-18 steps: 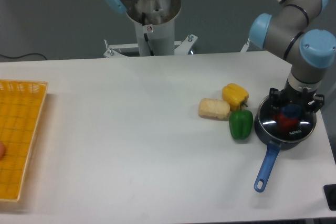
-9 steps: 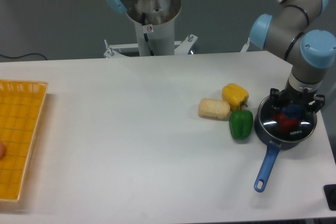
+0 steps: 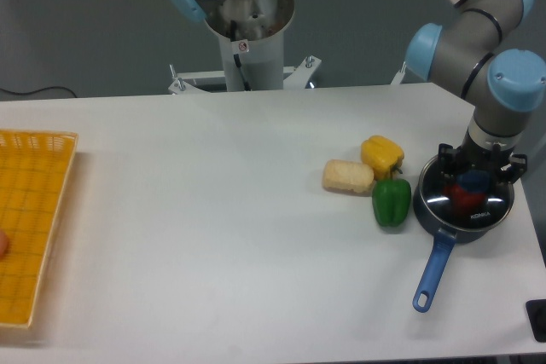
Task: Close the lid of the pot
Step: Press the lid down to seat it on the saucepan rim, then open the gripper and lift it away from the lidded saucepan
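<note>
Camera view from the front: we see the pot (image 3: 444, 221) at the right end of the desk (image 3: 213, 210), its blue handle (image 3: 433, 273) pointing toward the near edge. The glass lid (image 3: 465, 198) sits on the pot, with something red visible beneath it. The pincer (image 3: 474, 178) stands directly over the lid's blue knob; we cannot tell whether it grips it. A green pepper (image 3: 391, 200) touches the pot, with a yellow pepper (image 3: 381, 154) and a pale bread-like piece (image 3: 347, 176) nearby. An orange basket (image 3: 30, 228) lies far left.
</note>
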Action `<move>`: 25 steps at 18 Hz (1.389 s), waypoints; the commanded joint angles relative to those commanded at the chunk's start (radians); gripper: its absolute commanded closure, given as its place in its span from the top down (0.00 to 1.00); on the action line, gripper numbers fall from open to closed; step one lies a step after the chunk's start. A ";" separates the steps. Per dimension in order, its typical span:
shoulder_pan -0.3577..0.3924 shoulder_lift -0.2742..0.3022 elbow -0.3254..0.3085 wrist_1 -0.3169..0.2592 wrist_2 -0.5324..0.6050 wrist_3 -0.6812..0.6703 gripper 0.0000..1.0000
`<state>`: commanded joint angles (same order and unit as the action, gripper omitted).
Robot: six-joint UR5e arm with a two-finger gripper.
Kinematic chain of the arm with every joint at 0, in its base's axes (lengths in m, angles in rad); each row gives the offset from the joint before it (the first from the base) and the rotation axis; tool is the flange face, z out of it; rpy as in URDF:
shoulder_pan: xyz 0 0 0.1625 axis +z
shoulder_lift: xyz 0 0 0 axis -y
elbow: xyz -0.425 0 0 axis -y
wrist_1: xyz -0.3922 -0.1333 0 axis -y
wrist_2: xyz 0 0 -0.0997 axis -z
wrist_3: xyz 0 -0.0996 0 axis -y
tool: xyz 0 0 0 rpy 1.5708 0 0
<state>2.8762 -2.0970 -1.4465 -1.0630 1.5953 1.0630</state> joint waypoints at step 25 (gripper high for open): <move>0.005 0.015 -0.005 0.002 0.000 0.025 1.00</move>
<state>2.8808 -2.0817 -1.4511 -1.0615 1.5953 1.0876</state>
